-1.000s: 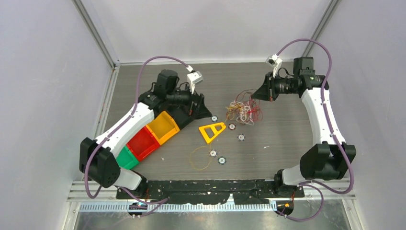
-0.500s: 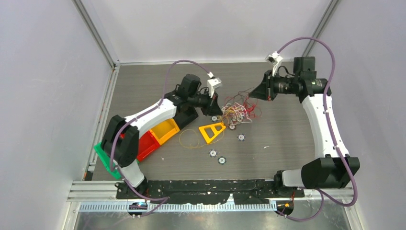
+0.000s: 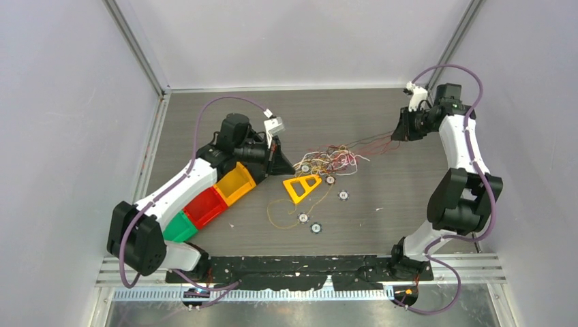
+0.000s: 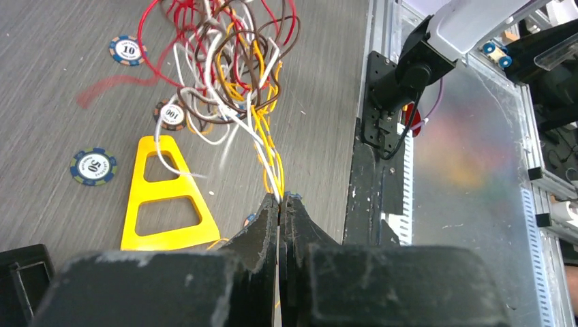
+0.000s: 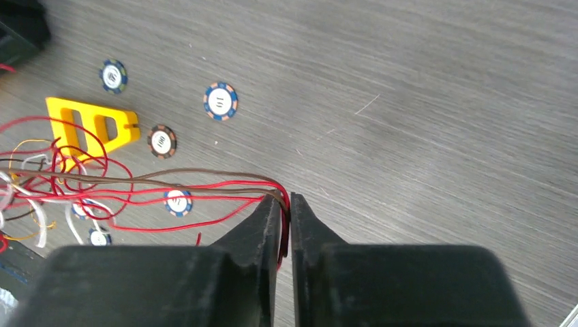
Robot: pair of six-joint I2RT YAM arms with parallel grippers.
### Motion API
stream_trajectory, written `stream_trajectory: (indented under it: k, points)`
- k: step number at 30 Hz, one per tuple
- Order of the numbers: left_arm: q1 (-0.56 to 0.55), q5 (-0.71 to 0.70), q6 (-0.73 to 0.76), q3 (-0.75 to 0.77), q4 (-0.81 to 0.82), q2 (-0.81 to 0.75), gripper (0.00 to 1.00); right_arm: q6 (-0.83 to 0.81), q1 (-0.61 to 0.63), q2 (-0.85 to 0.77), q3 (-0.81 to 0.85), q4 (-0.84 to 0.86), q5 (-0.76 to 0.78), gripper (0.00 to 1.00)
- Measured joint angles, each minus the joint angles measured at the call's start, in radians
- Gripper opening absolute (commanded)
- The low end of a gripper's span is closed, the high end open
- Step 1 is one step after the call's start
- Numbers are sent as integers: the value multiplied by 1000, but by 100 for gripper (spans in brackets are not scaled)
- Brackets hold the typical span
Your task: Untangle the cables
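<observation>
your left fingers [image 4: 262,235] are pinched together on yellow-orange and white strands of the cables [image 3: 334,158]. your right fingers [image 5: 255,238] are clamped on red and brown strands. the cables stretch between the two arms across the middle of the grey surface [image 3: 395,204]. the knotted bulk sits nearer your left arm, just beyond the yellow triangular frame [image 3: 302,187], with poker chips [image 3: 343,195] scattered around it.

Red and brown cables [image 5: 178,185] run taut into gripper [image 5: 287,203], jaws clamped on them; chips [image 5: 220,101], yellow frame [image 5: 90,125] on worktop [image 5: 443,102] behind.
</observation>
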Motion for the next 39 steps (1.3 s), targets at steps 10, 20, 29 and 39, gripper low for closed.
stream_trajectory:
  k: [10,20,29,39]
  points:
    - [-29,-19,-232,51,130,201,0,-27,183,-12,-70,-16,-49,94]
    - [-31,-22,-345,52,230,256,0,234,608,-5,-213,290,95,96]
    - [-31,-7,-393,31,298,213,0,363,703,99,-348,540,98,83]
    - [-31,34,-414,32,309,79,0,434,704,185,-356,605,150,11]
